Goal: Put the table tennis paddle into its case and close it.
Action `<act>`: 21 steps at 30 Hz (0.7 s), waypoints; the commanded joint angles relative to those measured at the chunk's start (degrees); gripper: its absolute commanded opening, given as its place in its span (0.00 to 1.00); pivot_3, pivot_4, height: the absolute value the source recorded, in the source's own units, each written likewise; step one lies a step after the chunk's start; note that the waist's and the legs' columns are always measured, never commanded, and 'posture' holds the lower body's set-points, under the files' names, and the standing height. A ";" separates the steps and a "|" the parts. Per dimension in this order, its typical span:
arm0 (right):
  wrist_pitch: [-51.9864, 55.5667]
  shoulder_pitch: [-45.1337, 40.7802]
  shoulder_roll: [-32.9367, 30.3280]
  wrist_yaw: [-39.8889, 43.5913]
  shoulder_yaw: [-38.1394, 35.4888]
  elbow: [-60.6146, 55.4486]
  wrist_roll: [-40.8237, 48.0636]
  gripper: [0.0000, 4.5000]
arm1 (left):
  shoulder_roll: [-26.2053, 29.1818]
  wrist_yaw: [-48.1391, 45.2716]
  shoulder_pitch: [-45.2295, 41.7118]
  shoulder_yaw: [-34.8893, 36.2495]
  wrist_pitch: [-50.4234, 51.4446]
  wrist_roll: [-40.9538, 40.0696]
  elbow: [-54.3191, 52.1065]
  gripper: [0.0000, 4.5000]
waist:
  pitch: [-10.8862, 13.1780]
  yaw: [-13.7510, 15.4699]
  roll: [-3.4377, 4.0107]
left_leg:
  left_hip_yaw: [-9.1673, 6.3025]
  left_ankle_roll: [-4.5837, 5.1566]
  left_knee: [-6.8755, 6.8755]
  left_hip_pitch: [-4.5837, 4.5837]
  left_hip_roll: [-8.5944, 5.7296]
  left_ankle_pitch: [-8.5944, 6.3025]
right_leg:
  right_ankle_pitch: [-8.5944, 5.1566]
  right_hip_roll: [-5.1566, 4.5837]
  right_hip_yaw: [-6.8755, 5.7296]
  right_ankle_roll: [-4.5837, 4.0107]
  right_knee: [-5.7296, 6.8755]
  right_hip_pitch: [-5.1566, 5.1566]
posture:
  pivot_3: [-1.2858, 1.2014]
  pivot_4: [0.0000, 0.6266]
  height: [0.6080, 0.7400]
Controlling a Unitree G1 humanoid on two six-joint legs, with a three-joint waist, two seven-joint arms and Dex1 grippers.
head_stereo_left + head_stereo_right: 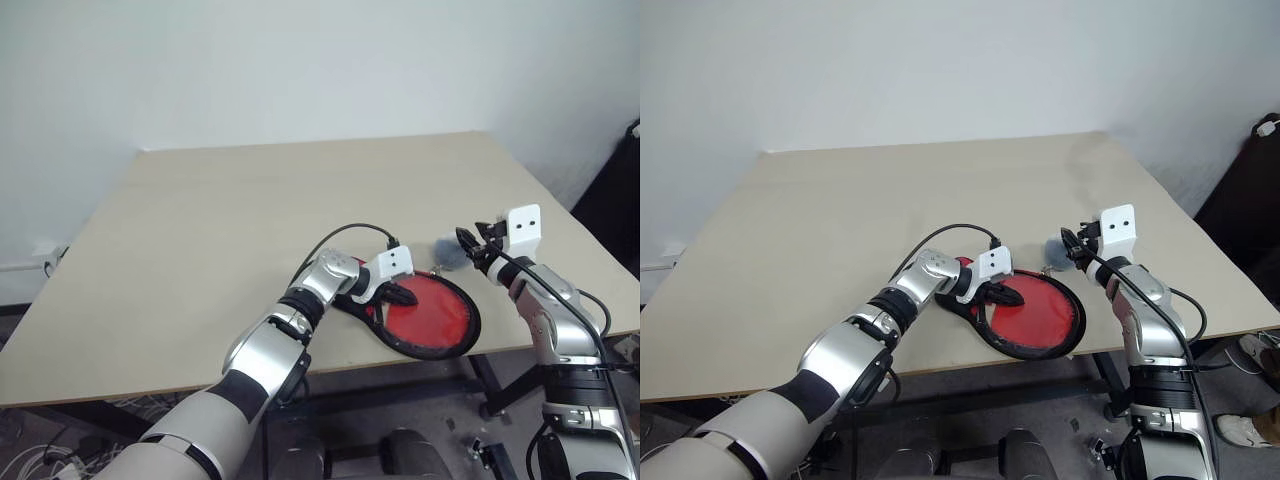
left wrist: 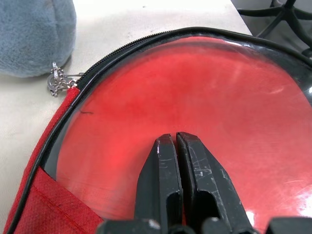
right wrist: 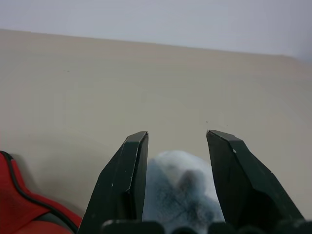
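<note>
My left fingers (image 2: 176,161) are pressed together, tips down on the case's clear window over the red face of the paddle (image 2: 195,107), which lies inside the open case (image 1: 400,345) near the front edge of the surface (image 1: 250,210). They pinch nothing; they rest on or just above the window, and I cannot tell which.

My right fingers (image 3: 222,161) are spread, one on either side of a grey-blue plush piece (image 3: 180,187) that sits just beyond the case's far rim. Whether they touch it I cannot tell. A small metal ring (image 2: 56,83) lies at the zip line (image 2: 122,46) of the case, between the plush and the rim; it may join the two, though the link is not clear.

The case is still open, its red outer fabric showing on the side of the case nearest my left arm, so zipping remains to be done.

The risks, as I judge them:
- The case overhangs or sits very close to the front edge, so a hard push from my left fingers could slide it off.
- If my right fingers close and pull the plush without the case held down, the soft case could drag along instead of the zip running.
- If the paddle is not fully seated, its edge could catch the zip.
</note>
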 commanded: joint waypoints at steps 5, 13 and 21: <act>4.44 -1.58 -0.38 -1.06 -2.92 -3.66 3.15 0.94 | -0.20 0.81 0.53 0.51 -0.04 1.10 0.31 0.00 | 0.00 0.00 0.00 | 0.00 0.00 0.00 0.02 0.00 0.00 | 0.00 0.00 -0.01 0.00 0.01 0.02 | 0.52 0.00 1.00; 11.09 -3.95 0.92 -3.92 -4.72 -1.98 6.03 0.99 | -0.44 0.58 0.42 0.52 0.08 1.33 0.35 0.00 | 0.00 0.00 0.01 | 0.00 0.00 0.00 0.01 0.02 0.00 | 0.00 0.00 -0.01 0.00 0.00 0.02 | 0.52 0.00 1.00; 11.11 -8.30 0.63 -3.60 -3.85 8.10 5.63 0.99 | -0.60 -0.09 0.32 0.22 0.22 1.65 0.44 0.00 | -0.01 -0.01 0.02 | 0.02 0.02 -0.01 0.03 0.01 0.00 | 0.00 -0.01 -0.01 0.00 -0.02 0.03 | 0.52 0.00 1.00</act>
